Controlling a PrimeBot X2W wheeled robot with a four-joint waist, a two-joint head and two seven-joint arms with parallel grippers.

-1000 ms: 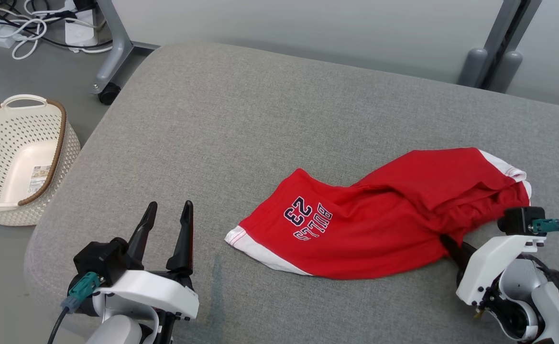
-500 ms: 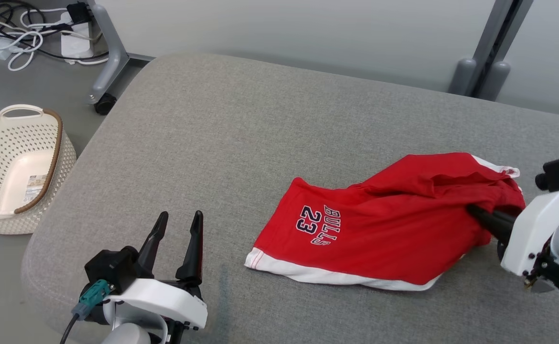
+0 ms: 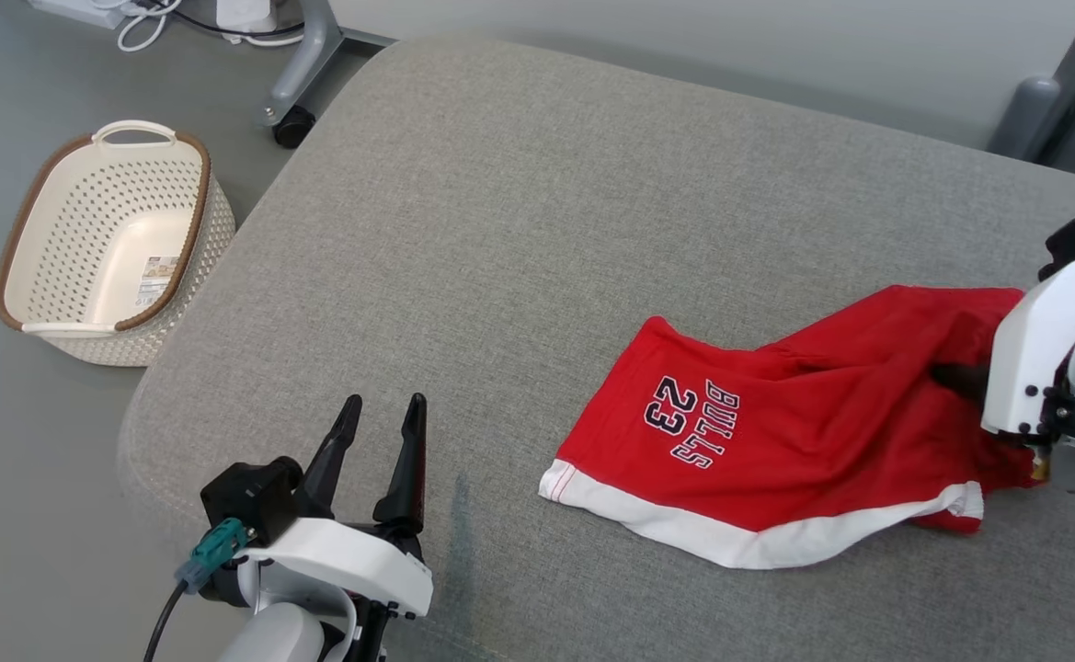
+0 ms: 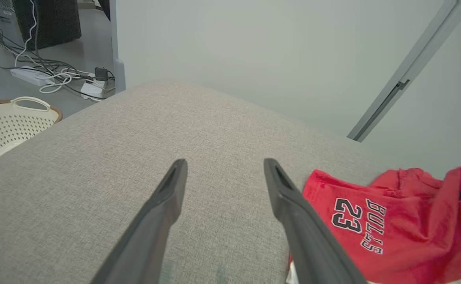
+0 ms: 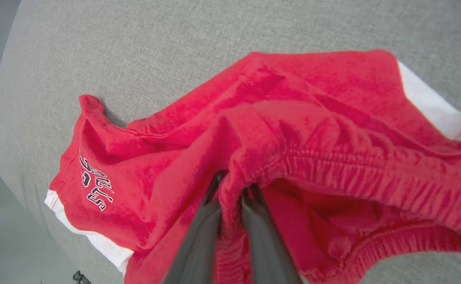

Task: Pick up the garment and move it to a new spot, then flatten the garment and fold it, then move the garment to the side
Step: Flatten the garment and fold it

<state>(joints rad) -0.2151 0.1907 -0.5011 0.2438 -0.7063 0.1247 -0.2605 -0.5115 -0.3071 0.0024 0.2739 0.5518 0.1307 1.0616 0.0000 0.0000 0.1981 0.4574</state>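
Two long dark fingers of the right gripper (image 5: pixel 232 185) are pinched tight on a bunched fold of the red jersey shorts with white hems (image 5: pixel 293 130), close to the ribbed elastic waistband. From the head camera this gripper (image 3: pixel 955 377) sits at the right edge of the grey woven fabric cushion (image 3: pixel 500 230), and its white wrist housing covers part of the cloth.

The shorts (image 3: pixel 776 432) lie on the cushion's right half. They are crumpled at the held end and flatter toward the cushion's middle, where dark lettering reading "BULLS 23" faces up. One white hem band runs along the side nearest the cushion's front edge.

Over the cushion's front left corner hovers the left gripper (image 3: pixel 381 409). Its fingers are spread, hold nothing and point toward the cushion's far side, apart from the shorts.

Beside the cushion's left edge, a cream perforated plastic basket with a brown rim (image 3: pixel 211 230) stands on the floor. Past the cushion's far left corner are a grey metal leg with a black caster (image 3: pixel 293 83) and white cables (image 4: pixel 62 77).
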